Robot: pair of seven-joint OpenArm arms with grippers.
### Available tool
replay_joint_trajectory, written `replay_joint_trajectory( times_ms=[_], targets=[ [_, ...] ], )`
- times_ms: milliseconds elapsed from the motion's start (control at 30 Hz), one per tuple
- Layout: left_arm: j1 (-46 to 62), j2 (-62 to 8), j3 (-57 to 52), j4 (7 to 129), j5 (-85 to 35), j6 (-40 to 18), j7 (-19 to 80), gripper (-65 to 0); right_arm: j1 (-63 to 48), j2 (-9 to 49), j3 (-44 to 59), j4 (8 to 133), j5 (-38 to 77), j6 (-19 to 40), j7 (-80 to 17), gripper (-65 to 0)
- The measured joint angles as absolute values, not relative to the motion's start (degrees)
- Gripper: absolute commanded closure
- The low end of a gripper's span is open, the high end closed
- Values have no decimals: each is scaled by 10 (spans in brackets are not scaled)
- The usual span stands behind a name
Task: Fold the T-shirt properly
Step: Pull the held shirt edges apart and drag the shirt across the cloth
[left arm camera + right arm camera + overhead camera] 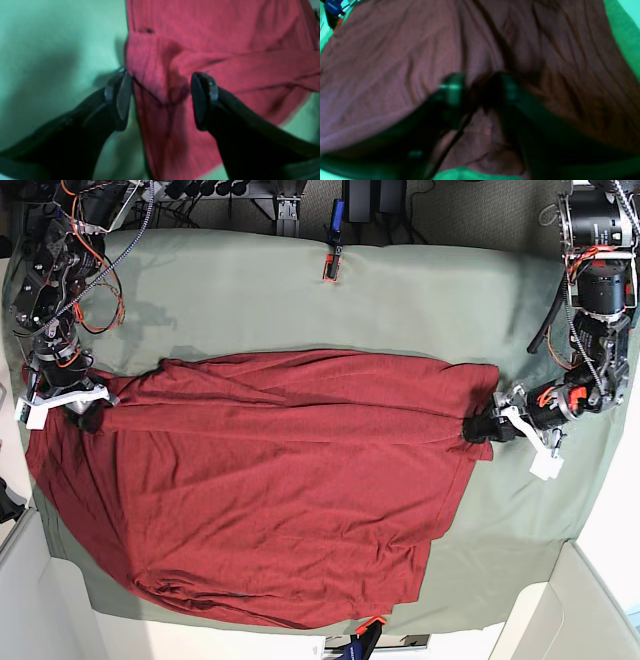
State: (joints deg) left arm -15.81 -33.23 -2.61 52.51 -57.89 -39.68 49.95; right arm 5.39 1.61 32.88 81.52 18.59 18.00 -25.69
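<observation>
From the base view I see the T-shirt (270, 480) spread wide across the sage-green cloth sheet (400, 300) that covers the bench. It is a plain, dark brick-red knit with no print, thin enough to show long soft creases running side to side. Its upper part is doubled over, giving a fairly straight fold line between my two hands, while the lower part fans out in a broad curve toward the near edge of the bench, rumpled along the hem.

My left hand (161, 97) sits at the shirt's edge on the base view's right. In its wrist view the two fingers (123, 96) stand clearly apart, with a bunched, folded corner of red fabric lying between them; the pads do not press it, so nothing is gripped. The fabric there shows a stitched hem band crossing to the right and green sheet to the left.

My right hand (481, 92) is at the opposite edge, on the base view's left. Its wrist view is dark and blurred: the fingers appear parted with a wrinkle of cloth between them, but I cannot tell whether they are holding it. The shirt fills nearly that whole view, with green showing only at the margins.
</observation>
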Motion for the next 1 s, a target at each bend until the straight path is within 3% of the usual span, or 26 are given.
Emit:
replay_joint_trajectory(
  times_ms=[33, 133, 467, 633, 1000],
  targets=[
    [-156, -339, -32, 525, -600, -397, 521, -395, 53, 17, 329, 815, 193, 180, -256, -349],
    [-151, -372, -44, 524, -642, -397, 571, -395, 45, 17, 329, 815, 219, 197, -259, -352],
    [-39, -407, -47, 579, -724, -399, 587, -395, 14, 17, 337, 929, 256, 218, -329, -352],
    [7, -403, -49, 629, -691, -404, 546, -395, -31, 17, 347, 982, 255, 217, -339, -352],
    [9, -352, -51, 722, -631, -397, 562, -395, -97, 17, 398, 1025, 281, 218, -341, -352]
  ],
)
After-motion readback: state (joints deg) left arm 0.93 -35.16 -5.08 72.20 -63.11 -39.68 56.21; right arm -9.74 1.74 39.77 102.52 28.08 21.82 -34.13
